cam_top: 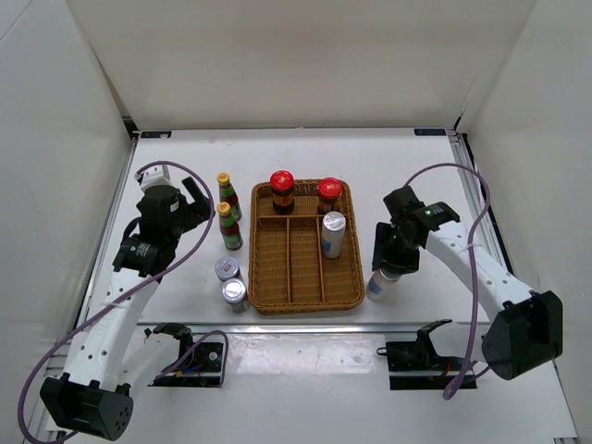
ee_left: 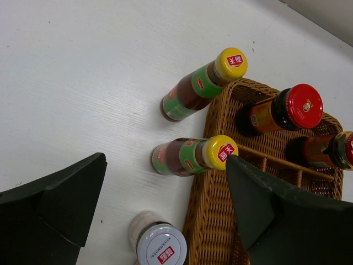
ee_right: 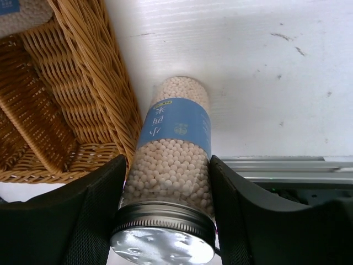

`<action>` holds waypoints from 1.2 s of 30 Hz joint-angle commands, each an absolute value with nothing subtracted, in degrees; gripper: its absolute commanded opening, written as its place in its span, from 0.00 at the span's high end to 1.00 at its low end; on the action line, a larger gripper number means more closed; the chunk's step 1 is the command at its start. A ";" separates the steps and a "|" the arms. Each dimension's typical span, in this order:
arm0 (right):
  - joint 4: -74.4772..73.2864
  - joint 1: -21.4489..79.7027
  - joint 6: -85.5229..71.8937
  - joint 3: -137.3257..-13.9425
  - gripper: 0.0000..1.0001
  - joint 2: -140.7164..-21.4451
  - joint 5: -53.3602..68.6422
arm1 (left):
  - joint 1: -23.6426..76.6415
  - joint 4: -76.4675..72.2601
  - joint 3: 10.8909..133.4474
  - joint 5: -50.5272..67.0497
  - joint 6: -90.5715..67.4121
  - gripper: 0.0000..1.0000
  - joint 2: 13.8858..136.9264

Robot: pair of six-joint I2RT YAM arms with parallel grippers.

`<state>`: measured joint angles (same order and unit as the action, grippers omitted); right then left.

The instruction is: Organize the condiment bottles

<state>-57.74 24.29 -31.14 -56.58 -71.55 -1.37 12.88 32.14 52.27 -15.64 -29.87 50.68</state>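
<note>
Two red-capped dark jars (cam_top: 282, 190) (cam_top: 329, 194) and one white silver-topped shaker (cam_top: 333, 233) stand in the wicker tray (cam_top: 268, 277). Two yellow-capped sauce bottles (cam_top: 225, 190) (cam_top: 228, 225) and two short silver-lidded jars (cam_top: 227, 268) (cam_top: 234, 293) stand on the table left of the tray. My right gripper (ee_right: 168, 182) is shut on the second shaker (ee_right: 176, 132), upright just off the tray's right front corner (cam_top: 377, 287). My left gripper (ee_left: 165, 210) is open and empty, raised to the left of the sauce bottles (ee_left: 201, 85) (ee_left: 190, 156).
The tray (ee_right: 71, 110) has long dividers, and its wall almost touches the held shaker. A metal rail (ee_right: 287, 168) runs along the table's front edge just in front of the right gripper. White walls enclose the table on three sides.
</note>
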 commanded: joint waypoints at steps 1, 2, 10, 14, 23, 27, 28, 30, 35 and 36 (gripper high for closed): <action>-62.22 26.10 -31.82 -62.91 0.76 -67.68 -4.73 | 13.10 31.90 52.29 -15.91 -29.97 0.00 49.48; -62.92 27.50 -32.43 -64.15 0.78 -67.68 -6.05 | 13.10 31.90 52.29 -15.91 -29.97 0.00 49.48; -67.68 34.27 -33.66 -78.29 0.83 -68.46 -11.95 | 13.10 31.90 52.29 -15.91 -29.97 0.00 49.48; -65.84 37.96 -34.18 -80.94 0.84 -72.06 -11.34 | 13.10 31.90 52.29 -15.91 -29.97 0.00 49.48; -61.96 44.91 -36.56 -81.65 0.84 -81.29 -10.63 | 13.10 31.90 52.29 -15.91 -29.44 0.00 49.48; -60.39 45.44 -37.09 -79.55 0.81 -84.55 -9.50 | 13.10 31.90 52.29 -15.91 -29.44 0.00 49.48; -60.38 45.44 -37.09 -79.54 0.78 -85.33 -9.49 | 13.10 31.90 52.29 -15.91 -29.44 0.00 49.48; -59.77 45.44 -37.09 -78.22 0.66 -85.87 -8.44 | 13.10 31.90 52.29 -16.43 -29.44 0.00 49.48; -55.90 42.28 -37.62 -74.10 0.44 -85.87 -2.47 | 13.10 32.43 52.29 -17.05 -29.44 0.00 49.48; -55.38 41.75 -37.01 -74.09 0.41 -85.87 -2.46 | 13.10 32.43 52.29 -17.05 -29.44 0.00 49.48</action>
